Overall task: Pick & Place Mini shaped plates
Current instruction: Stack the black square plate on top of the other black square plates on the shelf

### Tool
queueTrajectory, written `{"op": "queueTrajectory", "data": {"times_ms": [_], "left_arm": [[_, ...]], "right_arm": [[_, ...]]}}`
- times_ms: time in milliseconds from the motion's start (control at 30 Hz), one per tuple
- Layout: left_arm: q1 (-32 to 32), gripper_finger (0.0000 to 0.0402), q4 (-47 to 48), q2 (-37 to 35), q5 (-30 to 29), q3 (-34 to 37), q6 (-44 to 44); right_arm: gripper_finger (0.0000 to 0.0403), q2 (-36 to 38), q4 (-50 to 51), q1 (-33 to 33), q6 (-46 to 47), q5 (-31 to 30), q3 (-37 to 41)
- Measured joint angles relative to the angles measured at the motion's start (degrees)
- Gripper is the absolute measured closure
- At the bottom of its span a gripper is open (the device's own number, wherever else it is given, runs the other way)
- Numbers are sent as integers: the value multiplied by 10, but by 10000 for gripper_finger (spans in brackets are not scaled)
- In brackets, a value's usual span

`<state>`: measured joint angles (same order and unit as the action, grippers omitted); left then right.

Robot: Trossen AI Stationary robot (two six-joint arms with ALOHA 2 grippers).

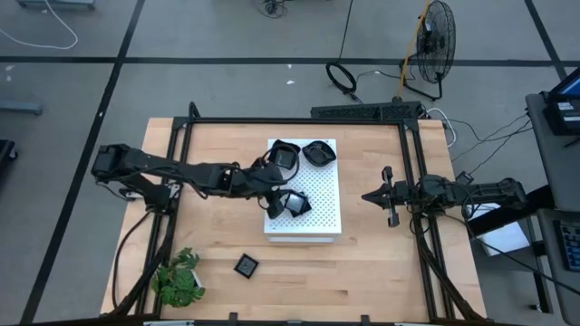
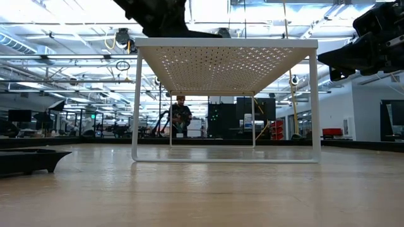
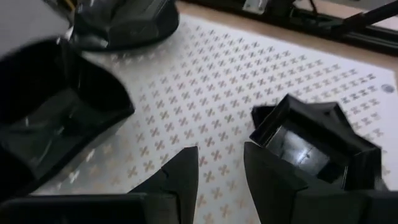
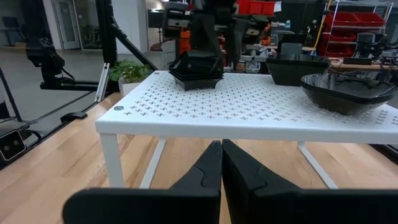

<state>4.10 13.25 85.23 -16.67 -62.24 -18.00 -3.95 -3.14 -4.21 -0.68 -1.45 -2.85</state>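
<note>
A white perforated board (image 1: 317, 213) stands on legs mid-table. On it rest a large square black dish (image 1: 285, 154), a rounded one (image 1: 318, 152) and a small square dish (image 1: 295, 204) that seems stacked on another. One more small dish (image 1: 246, 265) lies on the wood near the near edge. My left gripper (image 3: 221, 152) is open just above the board, with the small dish (image 3: 308, 146) outside its gap, beside one finger. My right gripper (image 4: 221, 144) is shut and waits right of the board, below its top. My left gripper has one finger (image 3: 267, 171) close against the small dish's near wall (image 3: 264, 127), with the dish outside the gap. I cannot tell whether the finger touches it. The dish sits askew on another small dish.
A potted plant (image 1: 178, 276) stands at the near left corner. The board's thin legs (image 2: 135, 107) leave open room underneath. A black frame (image 1: 412, 163) borders the table. A person (image 2: 181, 116) sits far behind the table.
</note>
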Motion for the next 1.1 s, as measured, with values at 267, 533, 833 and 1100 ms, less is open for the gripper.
{"op": "queueTrajectory", "data": {"times_ms": [267, 533, 833, 1100], "left_arm": [[-5, 270, -31, 0, 0, 0, 59], [-37, 270, -33, 0, 0, 0, 63], [-50, 270, -28, 0, 47, 0, 48], [-23, 270, -32, 6, 63, 0, 38]], "right_arm": [[403, 0, 0, 0, 0, 0, 0], [403, 0, 0, 0, 0, 0, 0], [403, 0, 0, 0, 0, 0, 0], [403, 0, 0, 0, 0, 0, 0]]}}
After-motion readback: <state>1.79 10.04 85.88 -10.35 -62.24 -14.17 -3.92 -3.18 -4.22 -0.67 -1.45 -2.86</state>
